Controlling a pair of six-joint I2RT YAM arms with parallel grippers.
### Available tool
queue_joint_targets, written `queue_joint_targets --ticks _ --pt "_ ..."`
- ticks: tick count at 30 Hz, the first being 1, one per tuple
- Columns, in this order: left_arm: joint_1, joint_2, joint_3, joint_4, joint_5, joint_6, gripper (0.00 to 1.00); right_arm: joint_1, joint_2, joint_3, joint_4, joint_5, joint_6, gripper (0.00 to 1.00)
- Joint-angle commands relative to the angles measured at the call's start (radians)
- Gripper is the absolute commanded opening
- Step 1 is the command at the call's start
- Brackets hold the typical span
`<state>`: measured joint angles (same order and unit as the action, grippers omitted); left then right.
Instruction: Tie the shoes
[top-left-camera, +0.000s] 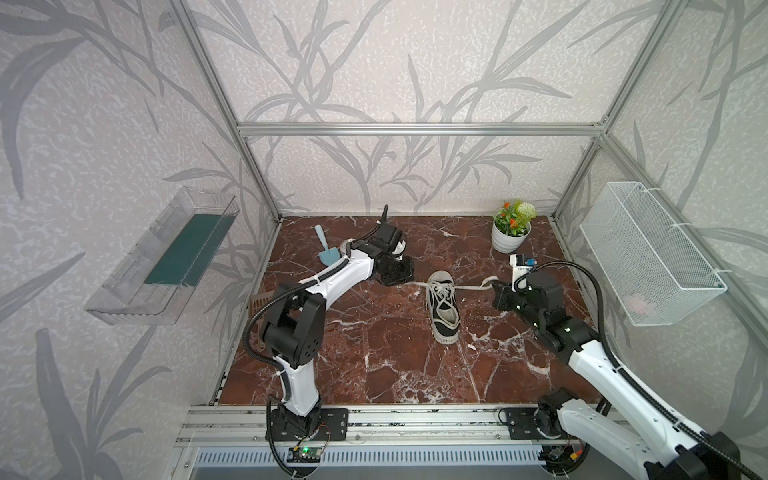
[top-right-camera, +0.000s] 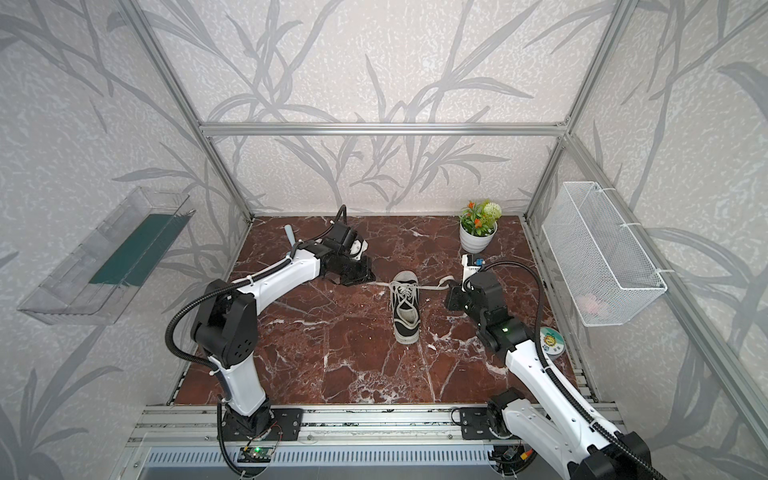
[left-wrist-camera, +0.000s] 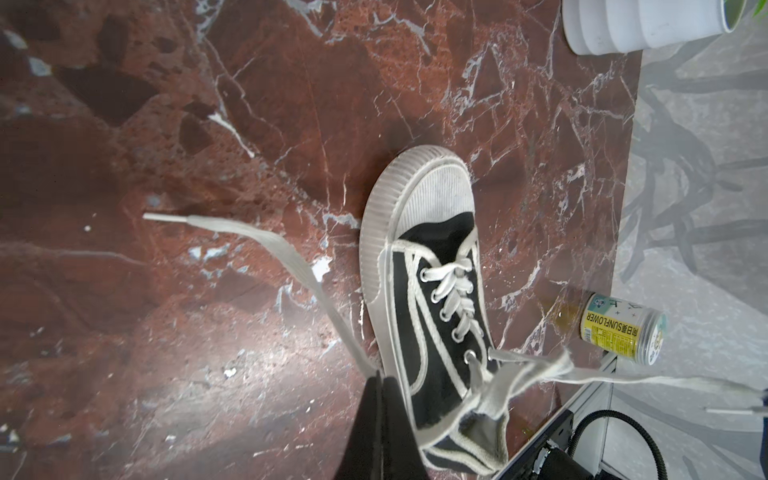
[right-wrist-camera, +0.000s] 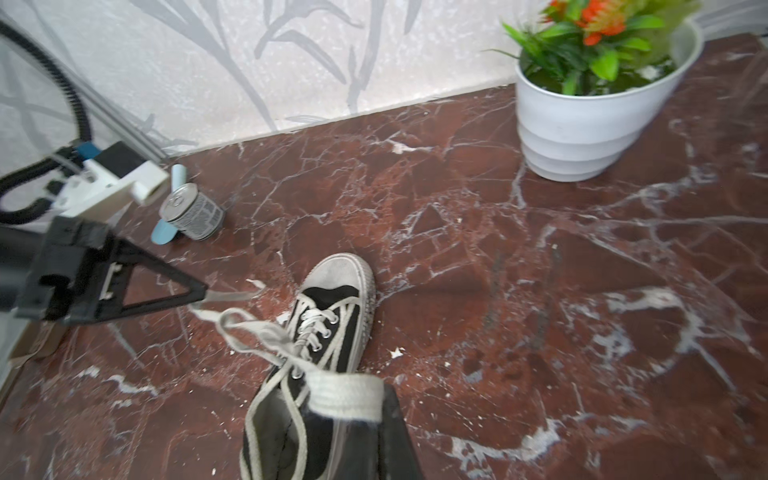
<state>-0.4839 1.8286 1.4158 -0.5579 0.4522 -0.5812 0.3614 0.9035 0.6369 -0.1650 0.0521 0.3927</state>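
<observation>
I see left jaws and right jaws each clamped tight on flat white laces (top-left-camera: 469, 287) of black canvas sneaker (top-left-camera: 443, 309), mid-frame.

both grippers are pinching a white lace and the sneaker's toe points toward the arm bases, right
Not quite. The sneaker points its toe toward the back wall, as both top views show. The rest holds: the left gripper and the right gripper are each shut on a white lace.

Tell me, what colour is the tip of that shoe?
White: the toe cap is ribbed white rubber, clearest in the left wrist view.
</observation>
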Motion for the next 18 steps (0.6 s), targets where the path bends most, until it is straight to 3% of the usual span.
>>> queue_joint_targets --ticks 1,11,18 --pt "0.001 -0.034 -0.016 -0.064 -0.034 0.027 0.0 -0.003 0.008 0.025 -0.128 0.168 0.036 0.0" --pt "0.019 -0.05 -0.027 -0.141 -0.124 0.082 0.0 -0.003 0.082 0.077 -0.24 0.459 0.067 0.0" --pt "0.047 -0.083 -0.047 -0.184 -0.193 0.117 0.0 -0.005 0.122 0.081 -0.298 0.598 0.121 0.0"
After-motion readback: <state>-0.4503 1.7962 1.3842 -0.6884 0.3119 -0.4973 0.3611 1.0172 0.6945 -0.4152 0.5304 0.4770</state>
